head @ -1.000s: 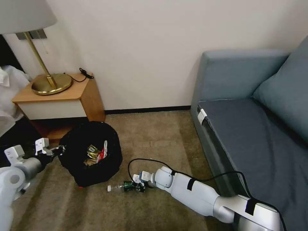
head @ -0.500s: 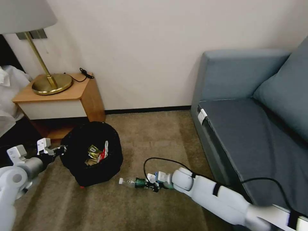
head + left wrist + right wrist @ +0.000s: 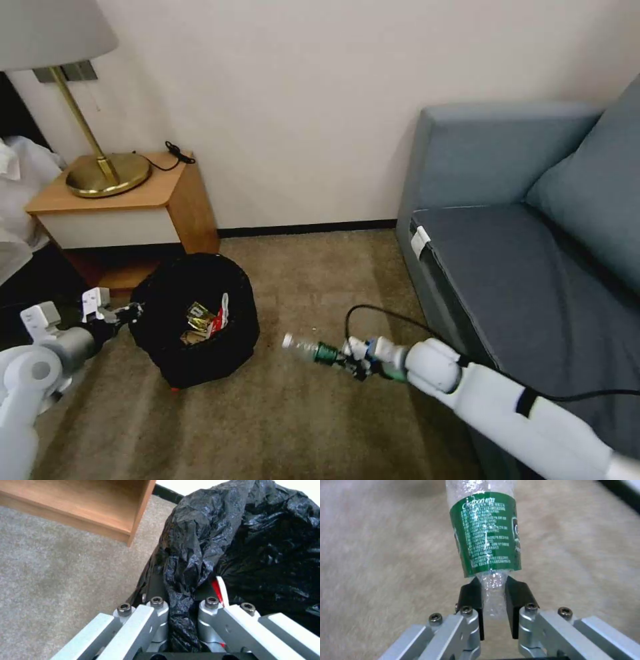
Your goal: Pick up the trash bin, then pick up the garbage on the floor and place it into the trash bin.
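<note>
So the right gripper [image 3: 351, 358] has the little clear green-labelled plastic bottle [image 3: 313, 349] pinched by its crumpled bottom end. In the right wrist view the two black pads [image 3: 471, 600] are squeezed in narrow on the clear plastic just behind the green label, with the rest of the bottle [image 3: 485, 532] sticking straight out past the fingertips. From the head view it's held roughly level, cap end pointing toward the trash bin [image 3: 193, 320], above the beige carpet [image 3: 320, 287] and not touching the bin.

The left gripper [image 3: 132, 311] is clamped on the bin's rim on the side facing the wooden nightstand [image 3: 127, 213], jaws closed on a fold of the crinkly black liner [image 3: 181, 580]. Inside the bin you can see a gold wrapper [image 3: 198, 315] and a red-and-white packet [image 3: 217, 315].

Around it: a brass lamp base [image 3: 107, 175] on the nightstand and a grey-blue sofa [image 3: 533, 253] on the right. Only open carpet between bottle and bin
</note>
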Tool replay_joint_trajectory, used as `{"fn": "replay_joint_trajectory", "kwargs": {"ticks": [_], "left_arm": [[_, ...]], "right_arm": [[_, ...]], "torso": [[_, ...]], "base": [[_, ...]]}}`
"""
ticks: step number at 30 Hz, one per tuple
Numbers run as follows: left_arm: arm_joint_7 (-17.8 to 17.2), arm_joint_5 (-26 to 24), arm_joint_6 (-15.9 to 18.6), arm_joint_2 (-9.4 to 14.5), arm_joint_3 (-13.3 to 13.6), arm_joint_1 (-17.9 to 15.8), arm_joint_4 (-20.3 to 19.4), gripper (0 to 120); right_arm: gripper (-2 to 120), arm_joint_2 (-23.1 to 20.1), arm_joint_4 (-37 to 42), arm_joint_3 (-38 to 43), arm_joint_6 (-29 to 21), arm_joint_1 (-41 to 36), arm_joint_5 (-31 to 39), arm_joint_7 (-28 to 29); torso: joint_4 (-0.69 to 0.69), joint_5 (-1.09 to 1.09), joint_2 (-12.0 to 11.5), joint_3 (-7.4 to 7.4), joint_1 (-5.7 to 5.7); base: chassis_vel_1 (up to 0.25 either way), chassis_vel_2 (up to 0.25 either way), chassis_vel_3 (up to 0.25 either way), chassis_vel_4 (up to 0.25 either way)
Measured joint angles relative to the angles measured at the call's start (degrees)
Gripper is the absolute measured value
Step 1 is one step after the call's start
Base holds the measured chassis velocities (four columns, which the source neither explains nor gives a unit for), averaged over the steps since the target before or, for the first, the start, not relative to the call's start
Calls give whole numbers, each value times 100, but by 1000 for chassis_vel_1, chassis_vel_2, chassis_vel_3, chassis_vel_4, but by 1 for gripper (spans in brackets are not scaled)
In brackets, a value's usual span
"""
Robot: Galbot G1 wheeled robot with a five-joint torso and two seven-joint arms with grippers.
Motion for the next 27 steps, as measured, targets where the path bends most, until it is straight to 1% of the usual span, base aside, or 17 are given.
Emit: {"fn": "replay_joint_trajectory", "kwargs": {"ticks": [2, 3, 6, 8, 9, 11, 12, 13, 15, 17, 18, 22, 24, 25, 26, 27], "left_arm": [[0, 22, 0, -15, 52, 37, -72, 7], [0, 22, 0, -15, 52, 37, -72, 7], [0, 66, 0, -44, 146, 36, -119, 7], [0, 79, 0, -62, 168, 34, -138, 7], [0, 107, 0, -98, 210, 34, -177, 7], [0, 142, 0, -143, 252, 47, -232, 7], [0, 171, 0, -186, 278, 76, -291, 7], [0, 171, 0, -186, 278, 76, -291, 7], [-1, 204, 0, -221, 299, 104, -348, 7], [-6, 249, 0, -258, 335, 143, -426, 7], [-6, 249, 0, -258, 335, 143, -426, 7], [-32, 407, 0, -443, 431, 217, -678, 7], [-36, 429, 0, -479, 439, 227, -715, 7], [-47, 486, 0, -570, 455, 254, -808, 7], [-47, 486, 0, -570, 455, 254, -808, 7], [-55, 524, 0, -629, 461, 281, -867, 7]], "right_arm": [[13, -250, 889, 568, -22, -396, 679, 360], [13, -250, 889, 568, -22, -396, 679, 360], [13, -220, 1717, 735, 1, -546, 1080, 644], [13, -179, 1854, 766, 4, -550, 1129, 691], [13, -91, 2058, 808, 3, -519, 1247, 793], [13, -16, 2218, 817, -9, -380, 1415, 909], [13, 8, 2310, 720, 33, -145, 1583, 998], [13, 8, 2310, 720, 33, -145, 1583, 998], [13, 35, 2349, 541, 120, 115, 1694, 1056], [13, 151, 2349, 308, 207, 396, 1780, 1123], [13, 151, 2349, 308, 207, 396, 1780, 1123], [13, 621, 2173, -132, 163, 842, 1786, 1255], [13, 674, 2148, -180, 158, 875, 1772, 1269], [13, 777, 2080, -300, 152, 937, 1730, 1303], [13, 777, 2080, -300, 152, 937, 1730, 1303], [13, 847, 2016, -383, 150, 964, 1690, 1327]], "torso": [[-1, 0, 0, 0, 0], [-1, 0, 0, 0, 0], [0, -1, 0, 0, 0], [0, -2, 0, 0, 0], [0, -1, 0, 0, 0], [0, -1, 0, 0, 0], [0, -2, 0, 0, 0], [0, -2, 0, 0, 0], [1, -2, 0, 0, 0], [1, -2, 0, 0, 0], [1, -2, 0, 0, 0], [1, -1, 0, 0, 0], [1, -2, 0, 0, 0], [1, -2, 0, 0, 0], [1, -2, 0, 0, 0], [1, -1, 0, 0, 0]], "base": [[0, 0, 0, 0], [0, 0, 0, 0], [0, 0, 0, 0], [0, 0, 0, 0], [0, 0, 0, 0], [0, 0, 0, 0], [0, 0, 0, 0], [0, 0, 0, 0], [0, 0, 0, 0], [0, 0, 0, 0], [0, 0, 0, 0], [0, 0, 0, 0], [0, 0, 0, 0], [0, 0, 0, 0], [0, 0, 0, 0], [0, 0, 0, 0]]}}
